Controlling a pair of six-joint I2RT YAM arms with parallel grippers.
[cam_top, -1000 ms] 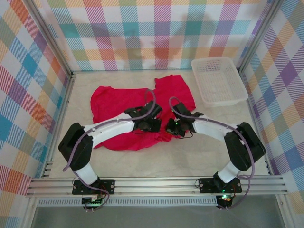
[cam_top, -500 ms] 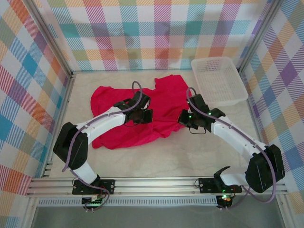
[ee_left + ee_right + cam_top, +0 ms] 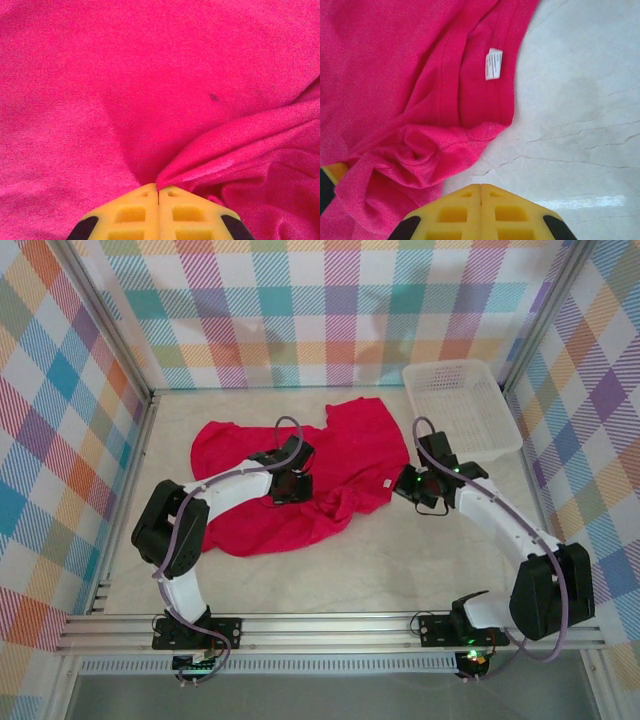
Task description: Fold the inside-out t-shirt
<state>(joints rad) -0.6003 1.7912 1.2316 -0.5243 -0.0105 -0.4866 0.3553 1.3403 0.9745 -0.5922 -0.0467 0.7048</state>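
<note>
The inside-out t-shirt (image 3: 240, 455) is bright red and lies rumpled across the middle of the table, its small white label (image 3: 383, 483) facing up near its right edge. My left gripper (image 3: 293, 490) rests on the shirt's middle. In the left wrist view its yellow jaws (image 3: 159, 189) are shut, with a raised fold of the red cloth (image 3: 225, 150) running into their tips. My right gripper (image 3: 410, 490) sits just right of the shirt. Seen from the right wrist, it (image 3: 481, 187) is shut on nothing over bare table, the bunched hem (image 3: 420, 160) and label (image 3: 493, 64) ahead and to the left.
A white plastic basket (image 3: 476, 453) stands at the back right, close behind the right arm. Bare marbled tabletop (image 3: 400, 560) runs along the front and right of the shirt. Checked walls close in the table on three sides.
The right gripper has swung right, off the shirt and up over bare table. The left gripper moved back and left. The shirt's right part is spread out further and the label now shows.
</note>
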